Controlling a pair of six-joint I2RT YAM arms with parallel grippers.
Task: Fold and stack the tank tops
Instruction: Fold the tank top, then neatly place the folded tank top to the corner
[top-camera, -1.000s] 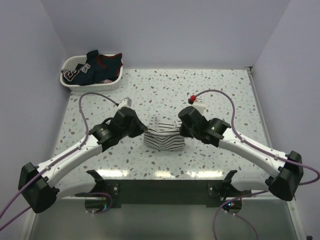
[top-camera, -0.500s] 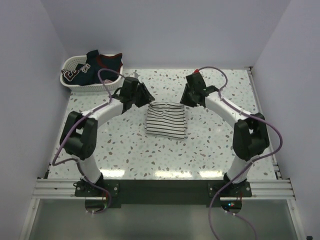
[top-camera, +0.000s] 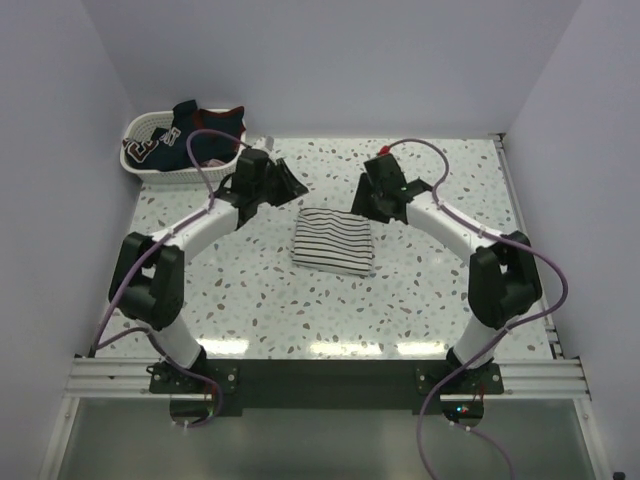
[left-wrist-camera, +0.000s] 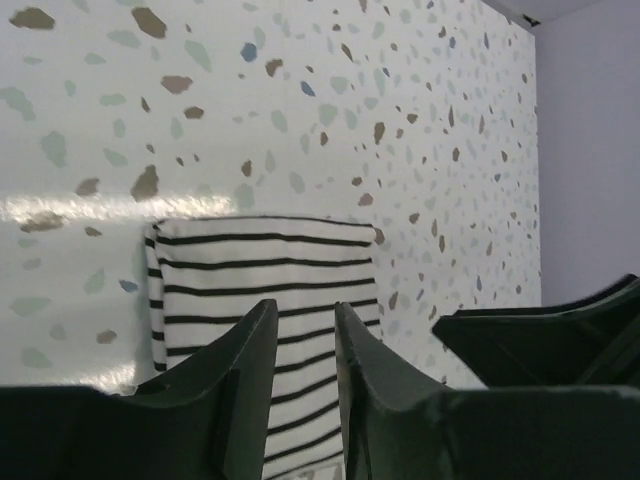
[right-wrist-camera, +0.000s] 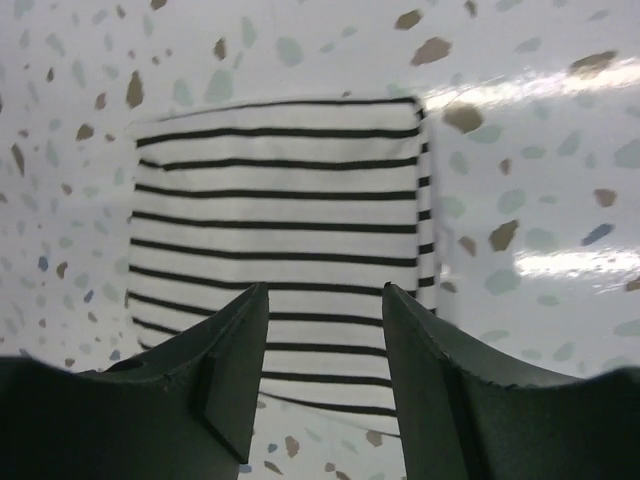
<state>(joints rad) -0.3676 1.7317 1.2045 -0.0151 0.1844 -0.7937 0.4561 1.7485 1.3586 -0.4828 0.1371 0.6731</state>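
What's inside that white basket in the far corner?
A dark navy tank top with red trim and white lettering is heaped in the basket, spilling above its rim. Something pale pinkish lying underneath it is partly visible.

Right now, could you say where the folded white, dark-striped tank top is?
Top view: the striped tank top lies mid-table, just nearer than the left end effector and right end effector.
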